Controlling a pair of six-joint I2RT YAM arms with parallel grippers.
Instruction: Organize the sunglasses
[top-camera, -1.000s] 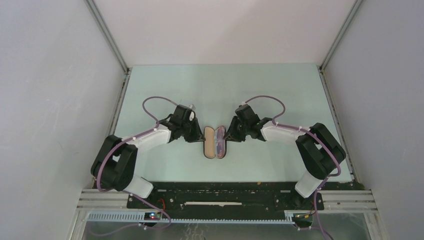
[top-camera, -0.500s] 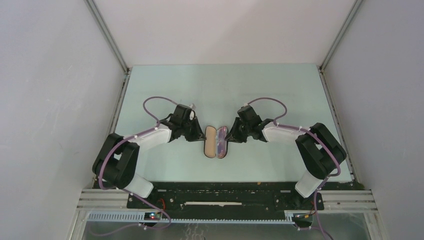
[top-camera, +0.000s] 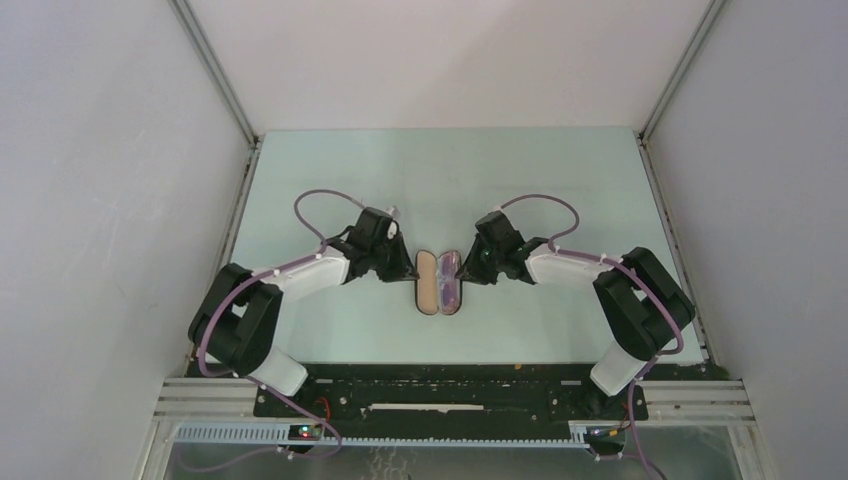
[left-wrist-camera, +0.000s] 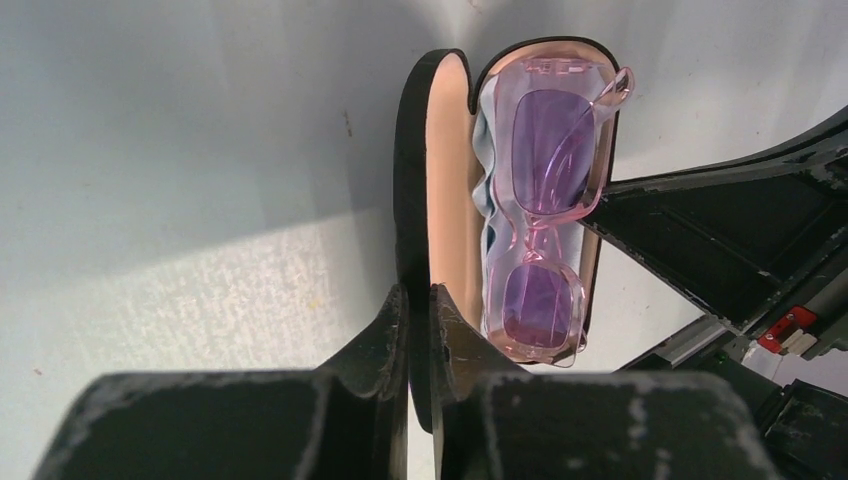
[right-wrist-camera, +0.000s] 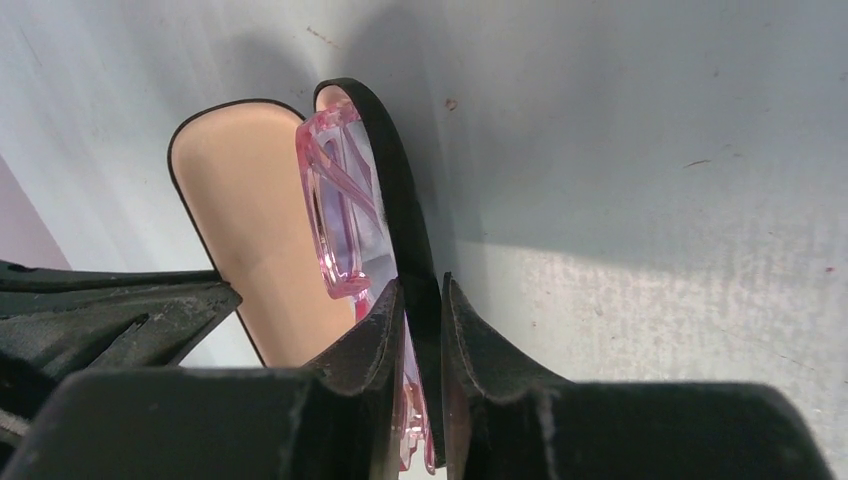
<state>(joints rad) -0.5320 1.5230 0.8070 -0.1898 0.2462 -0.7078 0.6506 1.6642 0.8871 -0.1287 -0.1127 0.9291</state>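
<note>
The black case (top-camera: 427, 284) lies open at the table's middle, between my two grippers. The sunglasses (top-camera: 449, 281), pink-purple and folded, lie in its right half on a light blue cloth (left-wrist-camera: 493, 190). They show clearly in the left wrist view (left-wrist-camera: 548, 200) and edge-on in the right wrist view (right-wrist-camera: 335, 200). My left gripper (left-wrist-camera: 418, 300) is shut on the rim of the tan-lined lid (left-wrist-camera: 445, 180). It sits at the case's left side in the top view (top-camera: 408, 272). My right gripper (right-wrist-camera: 422, 295) is shut on the wall of the right half (right-wrist-camera: 395, 190), at the case's right side (top-camera: 462, 270).
The pale green table (top-camera: 450, 180) is bounded by white walls on the left, right and back. The right gripper's black body (left-wrist-camera: 720, 230) sits close beside the case in the left wrist view. The left gripper's finger (right-wrist-camera: 120, 310) shows in the right wrist view.
My left gripper has moved right with the lid. The case has shifted slightly right and looks narrower, its two halves tilted closer together. The right gripper has barely moved.
</note>
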